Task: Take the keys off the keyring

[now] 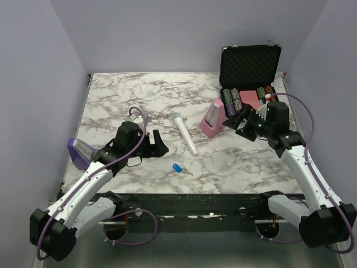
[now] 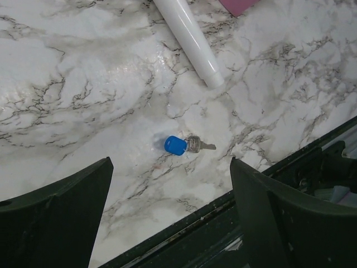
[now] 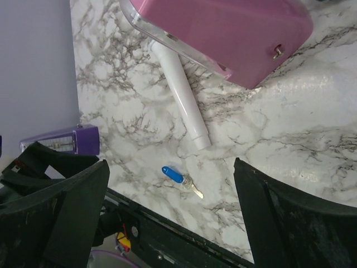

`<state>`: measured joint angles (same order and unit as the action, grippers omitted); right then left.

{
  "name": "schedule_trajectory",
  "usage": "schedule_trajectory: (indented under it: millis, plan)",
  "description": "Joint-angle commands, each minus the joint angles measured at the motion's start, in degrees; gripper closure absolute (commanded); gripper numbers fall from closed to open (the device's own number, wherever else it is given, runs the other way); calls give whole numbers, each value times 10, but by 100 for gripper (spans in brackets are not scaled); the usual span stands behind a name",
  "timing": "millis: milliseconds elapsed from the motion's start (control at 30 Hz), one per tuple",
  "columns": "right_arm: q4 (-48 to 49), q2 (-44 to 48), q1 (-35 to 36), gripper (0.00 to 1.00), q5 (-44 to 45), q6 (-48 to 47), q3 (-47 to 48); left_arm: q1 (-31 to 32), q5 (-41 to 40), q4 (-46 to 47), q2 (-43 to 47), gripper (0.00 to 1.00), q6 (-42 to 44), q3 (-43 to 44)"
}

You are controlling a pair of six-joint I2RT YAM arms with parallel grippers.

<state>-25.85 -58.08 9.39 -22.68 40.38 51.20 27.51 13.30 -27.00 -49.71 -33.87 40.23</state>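
1. The left fingers (image 1: 158,144) stand spread wide and released; nothing is between them. They hover over the table (image 1: 122,95) close to its near edge, left of the middle. In the left wrist view, the key lies on the table between the two finger tips and apart from both.

2. The right fingers (image 1: 235,119) also stand spread wide and released, grasping nothing. They hang over the right half of the table, just beside the pink case (image 1: 213,119).

3. The key (image 2: 176,145) lies flat on the table near the middle of the near edge. The blue tag on its keyring points toward the left edge and its silver blade toward the right edge.

4. The keyring (image 2: 193,144) sits between the blue tag and the key's silver head. Whether it passes through the key cannot be told.

5. The white microphone (image 1: 184,133) lies flat beyond the key, toward the table's centre, well apart from it.

6. A purple case (image 1: 81,151) stands at the left edge. An open black case (image 1: 249,64) with chips (image 1: 233,100) stands at the far right corner.
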Motion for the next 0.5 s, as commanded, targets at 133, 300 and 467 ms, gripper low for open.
schedule_trajectory:
  millis: [133,300,467]
  plan:
    - [29,8,4,0,-97,8,-34,53,9,126,-100,10,11,-45]
    - [41,19,3,0,-115,17,-44,69,30,194,-132,10,9,-81]
    - [41,32,4,0,-124,17,-52,80,55,247,-164,11,6,-104]
